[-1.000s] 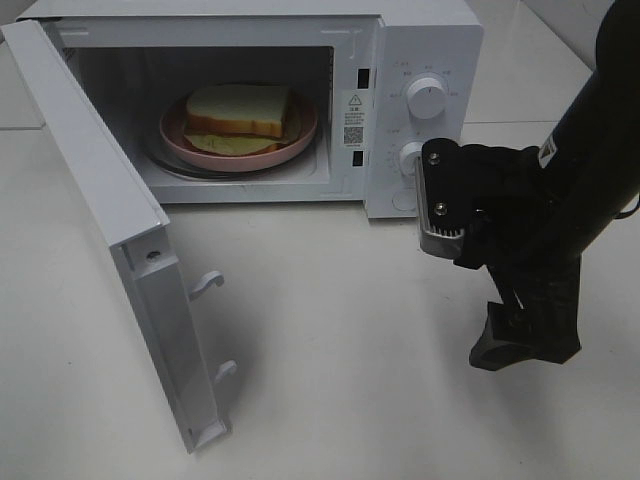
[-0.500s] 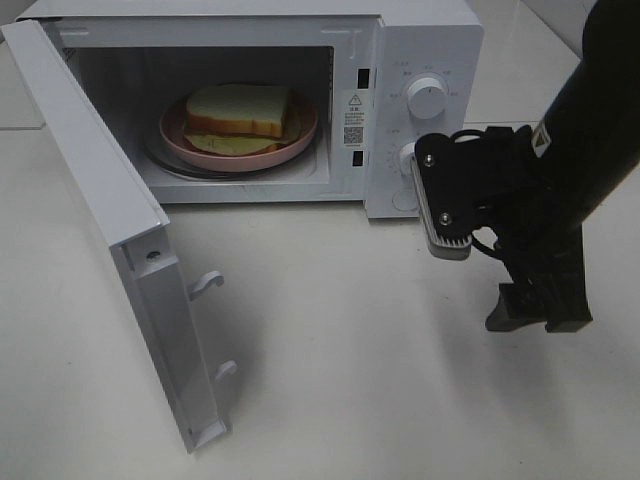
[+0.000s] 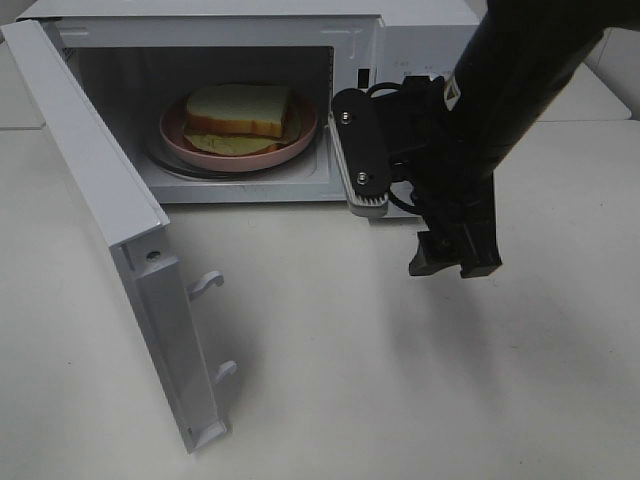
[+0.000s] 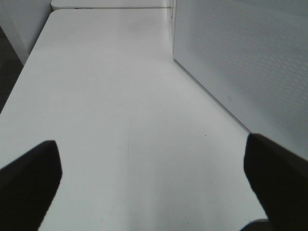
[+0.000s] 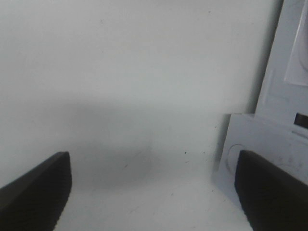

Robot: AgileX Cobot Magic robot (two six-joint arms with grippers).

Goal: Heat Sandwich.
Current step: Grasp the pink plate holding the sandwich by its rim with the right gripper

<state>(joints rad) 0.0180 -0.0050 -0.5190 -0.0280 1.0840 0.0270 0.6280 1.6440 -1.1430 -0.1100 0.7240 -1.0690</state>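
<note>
Smooth matt white on table (image 3: 330, 380), with faint scuff lines. Semi-gloss white casing, plastic by the look, on microwave (image 3: 420, 10); fine dotted texture on door (image 4: 250, 57) outside. Glossy pink glaze on plate (image 3: 302, 135). Porous pale bread on sandwich (image 3: 240, 108). Matt black housing on right gripper (image 3: 455, 262), ribbed grey edge, two shiny metal screws. Dark matt fingers (image 4: 29, 183) on left gripper (image 4: 154, 187).

Right arm (image 3: 520, 70): black tubular link with a small pale label (image 3: 453, 90), black looped cables (image 3: 400, 90), a black wrist plate (image 3: 357, 150) carrying two silver screws (image 3: 345, 117) over a grey ribbed edge (image 3: 368, 205), and a black right pincer (image 3: 455, 262) with blocky fingers; left pincer (image 4: 151, 159) likewise dark-fingered.
</note>
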